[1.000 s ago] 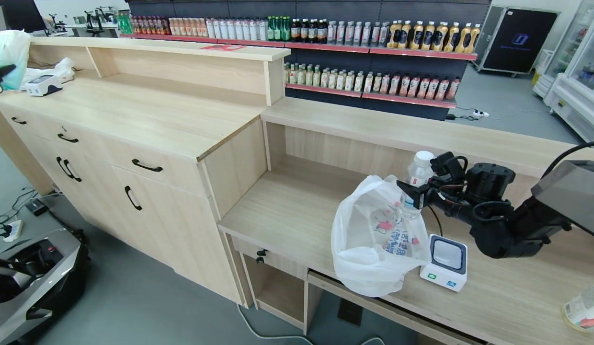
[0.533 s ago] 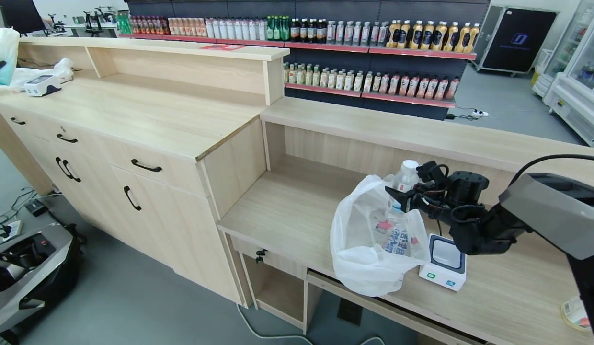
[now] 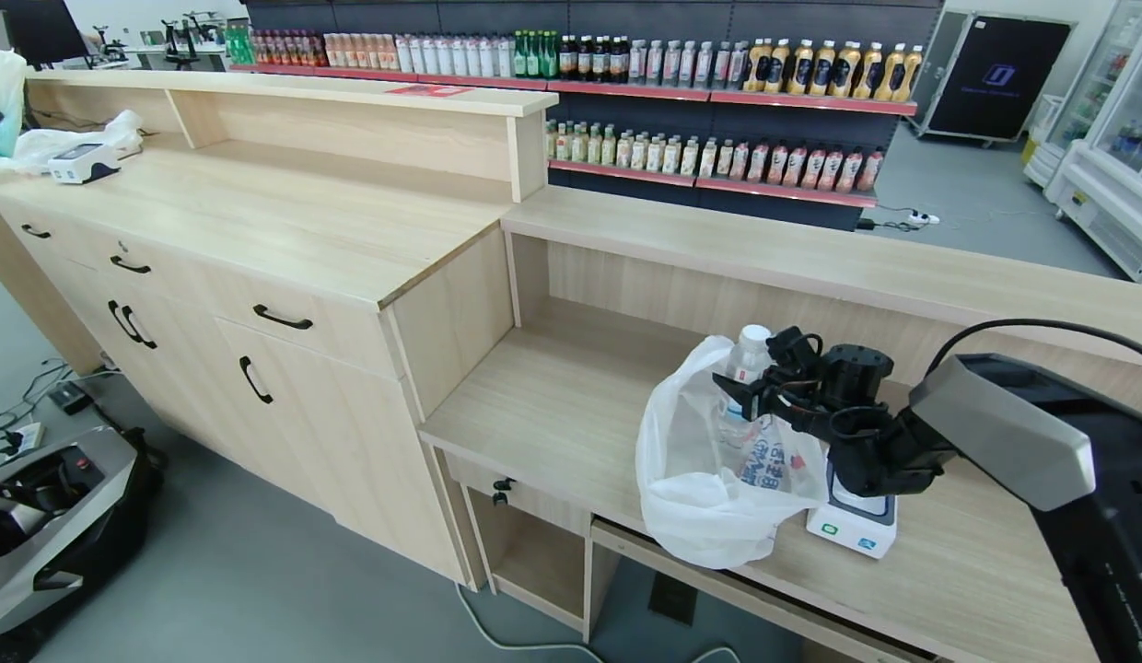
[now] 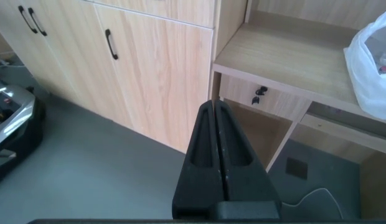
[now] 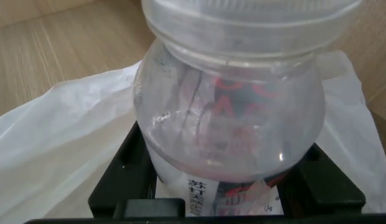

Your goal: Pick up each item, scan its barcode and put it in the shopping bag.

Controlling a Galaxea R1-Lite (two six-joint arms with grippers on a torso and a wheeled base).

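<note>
A clear plastic bottle (image 3: 744, 368) with a white cap stands upright in my right gripper (image 3: 751, 387), which is shut on it over the mouth of the white shopping bag (image 3: 709, 479). The bottle's lower part sits inside the bag's opening. Up close, the bottle (image 5: 230, 118) is clamped between the black fingers (image 5: 118, 180) with the white bag (image 5: 62, 155) below. A small white barcode scanner (image 3: 852, 520) stands on the counter right of the bag, partly behind my right arm. My left gripper (image 4: 216, 143) hangs shut above the grey floor, left of the counter.
The bag and scanner rest on the low wooden counter (image 3: 571, 405), under a raised ledge (image 3: 810, 253). A taller cabinet (image 3: 258, 239) with drawers stands to the left. Drink shelves (image 3: 718, 101) line the back. The counter's drawer front (image 4: 261, 96) faces the left arm.
My right gripper has carried the bottle left and down, from beside the bag to its opening. The head camera has hardly shifted, and the item at the counter's right end is now hidden behind my right arm.
</note>
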